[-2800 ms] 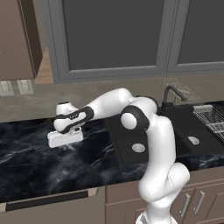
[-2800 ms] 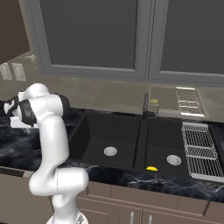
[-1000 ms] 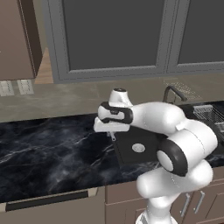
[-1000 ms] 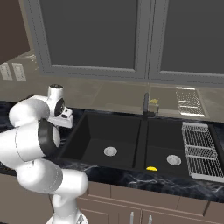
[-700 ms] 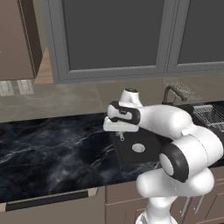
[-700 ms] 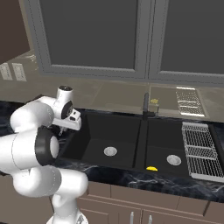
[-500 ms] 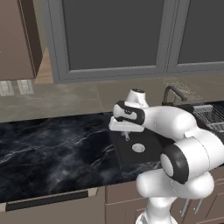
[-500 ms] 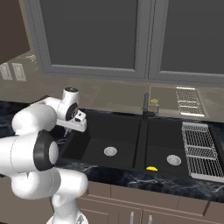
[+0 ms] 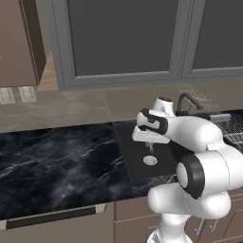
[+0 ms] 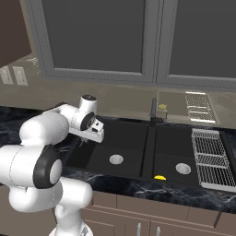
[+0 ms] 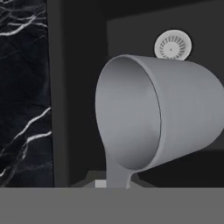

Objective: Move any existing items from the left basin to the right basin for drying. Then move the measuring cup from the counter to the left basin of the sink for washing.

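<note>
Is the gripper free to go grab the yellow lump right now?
Probably not: the gripper is shut on the measuring cup over the left basin, while the lump lies in the right basin.

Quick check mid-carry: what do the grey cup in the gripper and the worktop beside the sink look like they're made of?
Pale grey round measuring cup: probably matte plastic, judging by its smooth, even grey wall with soft shading and no glints. Black veined counter: polished marble or a marble-look stone, with white veins running through a glossy black surface.
</note>
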### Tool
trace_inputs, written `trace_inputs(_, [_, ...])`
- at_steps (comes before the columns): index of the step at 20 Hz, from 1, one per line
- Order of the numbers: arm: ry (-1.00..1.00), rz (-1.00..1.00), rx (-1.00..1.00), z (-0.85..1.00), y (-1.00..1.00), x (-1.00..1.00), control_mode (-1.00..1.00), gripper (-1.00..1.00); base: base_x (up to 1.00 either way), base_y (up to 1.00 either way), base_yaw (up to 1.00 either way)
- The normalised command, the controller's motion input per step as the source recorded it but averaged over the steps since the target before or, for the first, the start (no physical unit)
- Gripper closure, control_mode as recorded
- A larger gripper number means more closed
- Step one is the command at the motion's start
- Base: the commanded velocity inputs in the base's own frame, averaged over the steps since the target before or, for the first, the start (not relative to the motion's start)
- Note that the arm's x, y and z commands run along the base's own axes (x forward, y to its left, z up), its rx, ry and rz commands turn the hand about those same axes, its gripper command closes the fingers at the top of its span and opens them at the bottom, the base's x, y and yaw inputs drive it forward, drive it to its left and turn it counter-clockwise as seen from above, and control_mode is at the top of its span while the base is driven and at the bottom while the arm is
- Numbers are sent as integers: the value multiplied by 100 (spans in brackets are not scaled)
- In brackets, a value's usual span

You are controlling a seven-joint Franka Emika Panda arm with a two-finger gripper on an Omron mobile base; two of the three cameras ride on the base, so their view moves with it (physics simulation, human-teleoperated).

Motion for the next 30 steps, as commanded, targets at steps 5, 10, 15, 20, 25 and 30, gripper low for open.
trace_inputs(5, [1,-4,0,-20,-45,1,-100,100,0,0,0])
trace_inputs(10, [5,-4,0,-36,-38,7,-100,100,0,0,0])
trace_inputs(15, [6,-3,0,-40,-32,13,-100,100,0,0,0])
trace_inputs(20, [5,-4,0,-35,-19,23,-100,100,0,0,0])
trace_inputs(25, [4,-5,-2,-35,-12,25,-100,100,0,0,0])
trace_inputs(30, [3,-5,-2,-34,-6,21,-100,100,0,0,0])
